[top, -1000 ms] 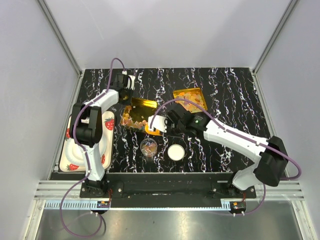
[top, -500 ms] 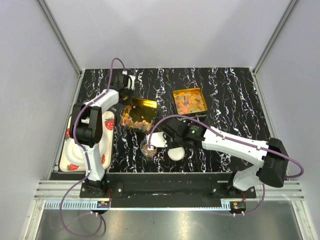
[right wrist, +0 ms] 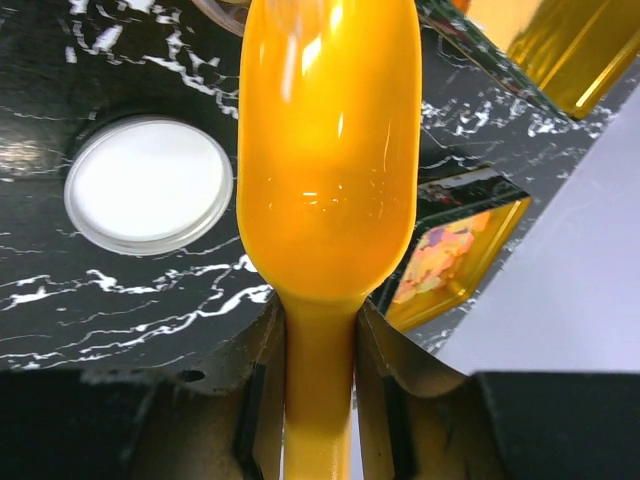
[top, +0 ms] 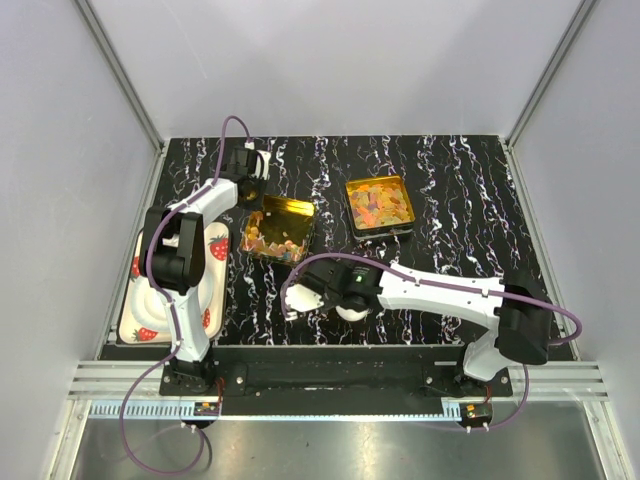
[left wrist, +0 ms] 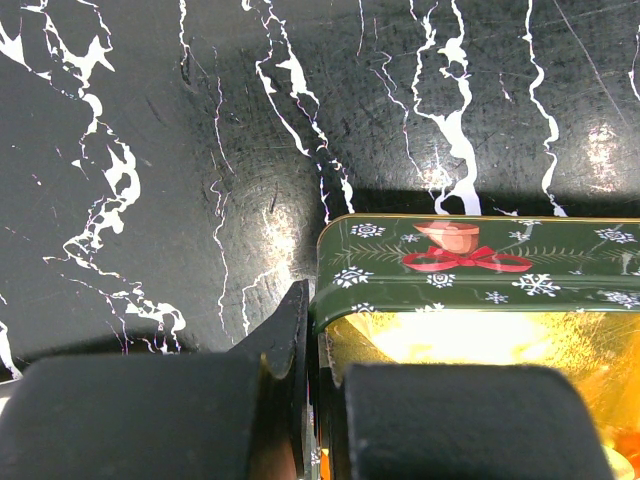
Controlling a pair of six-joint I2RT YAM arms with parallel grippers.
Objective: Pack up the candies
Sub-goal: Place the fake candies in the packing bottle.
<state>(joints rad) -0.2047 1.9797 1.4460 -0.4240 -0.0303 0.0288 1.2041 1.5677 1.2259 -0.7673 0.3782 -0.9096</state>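
right gripper [right wrist: 320,365] clamps the orange scoop [right wrist: 328,150] beside a white lid [right wrist: 148,185]; left gripper [left wrist: 314,350] pinches a green tin [left wrist: 470,262].

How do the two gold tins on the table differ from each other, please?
The left tin is clamped at its wall by the left gripper; the right tin stands free. The left tin shows bare gold floor among scattered candies; the right tin is almost covered with them. Both are square, open and gold inside.
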